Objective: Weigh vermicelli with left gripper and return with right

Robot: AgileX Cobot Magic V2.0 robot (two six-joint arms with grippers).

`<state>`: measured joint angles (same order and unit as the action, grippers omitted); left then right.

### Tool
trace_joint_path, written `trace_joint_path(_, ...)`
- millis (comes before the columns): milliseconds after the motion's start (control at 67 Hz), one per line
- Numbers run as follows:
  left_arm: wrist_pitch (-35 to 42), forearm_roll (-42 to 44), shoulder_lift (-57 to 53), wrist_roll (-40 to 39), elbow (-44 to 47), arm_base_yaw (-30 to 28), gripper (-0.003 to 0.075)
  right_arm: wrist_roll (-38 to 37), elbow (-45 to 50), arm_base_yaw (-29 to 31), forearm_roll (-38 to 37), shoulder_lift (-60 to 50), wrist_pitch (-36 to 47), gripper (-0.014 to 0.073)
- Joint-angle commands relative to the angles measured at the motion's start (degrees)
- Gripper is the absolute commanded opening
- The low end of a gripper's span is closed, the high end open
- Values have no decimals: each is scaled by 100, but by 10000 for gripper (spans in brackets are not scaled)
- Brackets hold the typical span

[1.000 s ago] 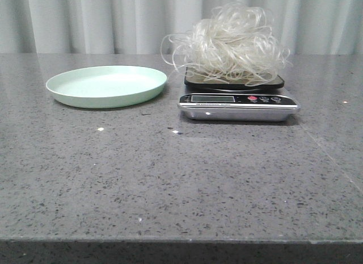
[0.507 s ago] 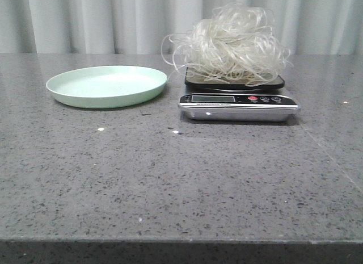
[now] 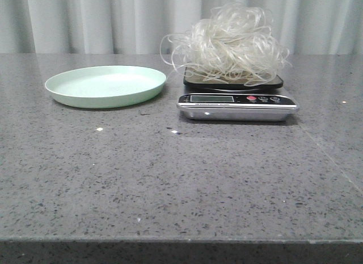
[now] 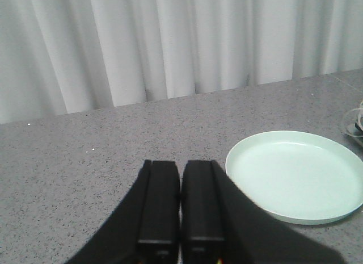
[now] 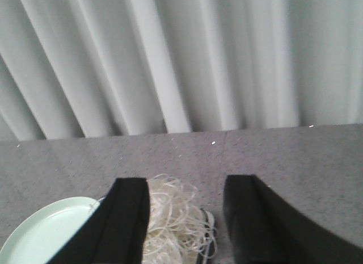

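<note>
The vermicelli point(image 3: 229, 45), a fluffy mound of whitish looped strands, sits on the black platform of a silver kitchen scale point(image 3: 238, 104) at the back right of centre. The pale green plate point(image 3: 106, 86) to its left holds nothing. Neither gripper shows in the front view. In the left wrist view my left gripper point(image 4: 180, 167) is shut and empty, above the table beside the plate point(image 4: 295, 173). In the right wrist view my right gripper point(image 5: 187, 187) is open, with the vermicelli point(image 5: 173, 218) seen below between its fingers, apart from them, and the plate point(image 5: 51, 230) to one side.
The grey speckled table point(image 3: 181, 179) ends at its front edge near the bottom of the front view. A pale pleated curtain point(image 3: 113, 20) hangs behind the table.
</note>
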<state>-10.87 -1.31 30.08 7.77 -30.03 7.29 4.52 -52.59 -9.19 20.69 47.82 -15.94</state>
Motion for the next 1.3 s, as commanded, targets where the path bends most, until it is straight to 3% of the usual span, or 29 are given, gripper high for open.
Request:
trace_joint_path(0, 480, -63, 10, -8, -170, -2, 137, 15, -629, -329, 66, 744, 311, 568)
trace_joint_path(224, 480, -63, 10, -8, -170, -2, 137, 15, -1521, -913, 69, 2450, 394, 612)
trace_joint_path(418, 503, -63, 10, -8, -170, -2, 136, 15, -1947, -969, 69, 3660, 280, 612)
trace_joint_path(642, 562, -63, 10, -8, -170, -2, 136, 15, -1983, -969, 76, 4594, 239, 612)
trace_joint_path(881, 697, -63, 10, -8, -170, -2, 136, 15, -1983, -969, 86, 4842, 90, 605)
trace_joint_path(985, 697, -63, 10, -8, -170, -2, 136, 15, -1994, -969, 86, 4842, 125, 521)
trace_joint_path(1090, 697, -63, 10, -8, -170, -2, 136, 15, -2000, -969, 86, 4816, 133, 330)
trace_joint_path(1224, 697, -63, 10, -8, -170, -2, 136, 15, -2000, -969, 86, 4760, 133, 143)
trace_joint_path(1284, 697, -63, 10, -8, -170, -2, 136, 15, -2000, -969, 86, 4695, 133, 154)
